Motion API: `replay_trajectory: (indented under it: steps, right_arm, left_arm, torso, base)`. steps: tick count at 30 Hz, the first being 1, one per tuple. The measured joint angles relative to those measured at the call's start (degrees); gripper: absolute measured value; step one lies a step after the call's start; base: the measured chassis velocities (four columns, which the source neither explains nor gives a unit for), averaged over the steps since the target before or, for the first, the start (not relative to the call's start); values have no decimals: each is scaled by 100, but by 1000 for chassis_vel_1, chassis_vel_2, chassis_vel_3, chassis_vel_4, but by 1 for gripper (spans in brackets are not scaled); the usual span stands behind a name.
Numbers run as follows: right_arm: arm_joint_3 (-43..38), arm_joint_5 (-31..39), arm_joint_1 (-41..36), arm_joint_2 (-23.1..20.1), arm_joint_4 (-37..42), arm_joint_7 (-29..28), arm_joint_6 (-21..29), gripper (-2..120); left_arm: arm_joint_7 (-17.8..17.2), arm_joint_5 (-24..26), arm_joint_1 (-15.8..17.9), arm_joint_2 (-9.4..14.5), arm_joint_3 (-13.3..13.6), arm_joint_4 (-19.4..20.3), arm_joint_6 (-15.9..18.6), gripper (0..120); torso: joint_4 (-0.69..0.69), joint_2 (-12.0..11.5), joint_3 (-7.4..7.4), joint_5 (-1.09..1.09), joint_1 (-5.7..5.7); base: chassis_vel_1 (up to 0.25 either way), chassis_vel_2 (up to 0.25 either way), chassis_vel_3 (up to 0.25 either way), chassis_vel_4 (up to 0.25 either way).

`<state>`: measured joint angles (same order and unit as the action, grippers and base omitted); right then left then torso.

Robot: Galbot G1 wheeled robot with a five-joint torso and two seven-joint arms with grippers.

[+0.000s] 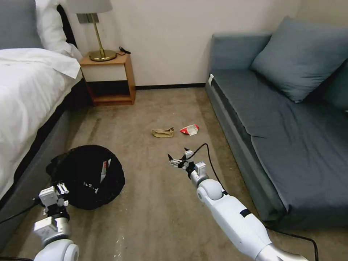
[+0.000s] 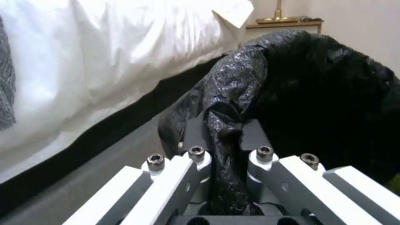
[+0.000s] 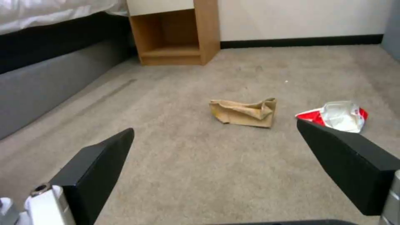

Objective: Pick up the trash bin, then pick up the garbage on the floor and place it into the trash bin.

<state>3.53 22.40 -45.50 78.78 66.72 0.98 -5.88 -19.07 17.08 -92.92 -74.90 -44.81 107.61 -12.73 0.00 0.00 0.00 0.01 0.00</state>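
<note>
Left gripper (image 2: 227, 147) clamps a fold of the crinkly black liner of the small round trash bin (image 1: 88, 175), beside the white-sheeted bed (image 1: 25, 90), presumably as a carrying hold. Right gripper (image 1: 178, 156), jaws wide, hovers short of the crumpled tan paper (image 3: 245, 112) and red-white wrapper (image 3: 335, 115) on beige carpet (image 3: 208, 175). The left wrist view confirms the pinch.

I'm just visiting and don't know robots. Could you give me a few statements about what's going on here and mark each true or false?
1. The left gripper is shut on the crinkly black bag lining the small round trash bin. True.
2. The right gripper holds the crumpled tan paper. False: it is open and empty, short of the paper.
3. The crumpled red-white wrapper lies on the beige carpet floor. True.
4. The paper lies on the grey sofa. False: it is on the floor.
</note>
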Motion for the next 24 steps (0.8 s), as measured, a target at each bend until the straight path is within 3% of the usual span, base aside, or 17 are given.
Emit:
replay_trajectory:
  steps: [18,24]
  right_arm:
    - [-139,-113,-189,15,-22,106,-138,100]
    - [-159,-122,-205,28,-41,127,-165,100]
  left_arm:
    - [-4,70,-64,40,-15,-11,-108,7]
    - [-4,60,-30,48,-4,-13,-108,7]
  torso:
    - [0,0,0,-1,0]
    - [0,0,0,-1,0]
  base:
    - [0,0,0,0]
    - [-89,62,71,-76]
